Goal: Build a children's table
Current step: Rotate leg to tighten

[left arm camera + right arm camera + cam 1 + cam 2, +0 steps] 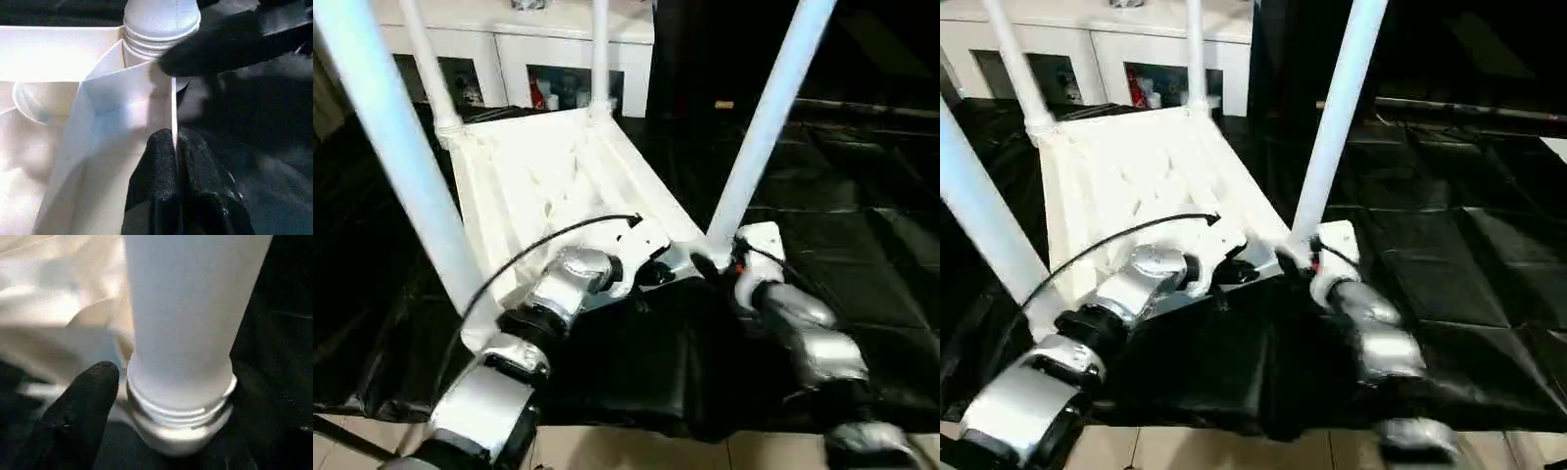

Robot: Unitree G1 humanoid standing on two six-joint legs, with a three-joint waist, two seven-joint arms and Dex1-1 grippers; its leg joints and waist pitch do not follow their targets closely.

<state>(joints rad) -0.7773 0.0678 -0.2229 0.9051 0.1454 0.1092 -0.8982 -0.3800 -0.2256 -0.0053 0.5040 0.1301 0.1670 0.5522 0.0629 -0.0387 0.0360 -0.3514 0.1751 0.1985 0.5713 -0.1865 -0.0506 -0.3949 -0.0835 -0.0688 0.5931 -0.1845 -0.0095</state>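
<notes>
The white tabletop lies upside down on the black mat, ribbed underside up. Legs stand in its corner sockets: near-left, near-right, far-left, far-right. My left gripper is shut on the thin near rim of the tabletop, close to the near-right corner. My right gripper stands open around the base of the near-right leg, just above its ringed collar. One of its fingers sits beside the collar with a slight gap.
A black mat covers the raised worktop under and around the table. Its near edge lies above pale tiles. A white glass-door cabinet stands behind the table. A black cable arcs over my left forearm.
</notes>
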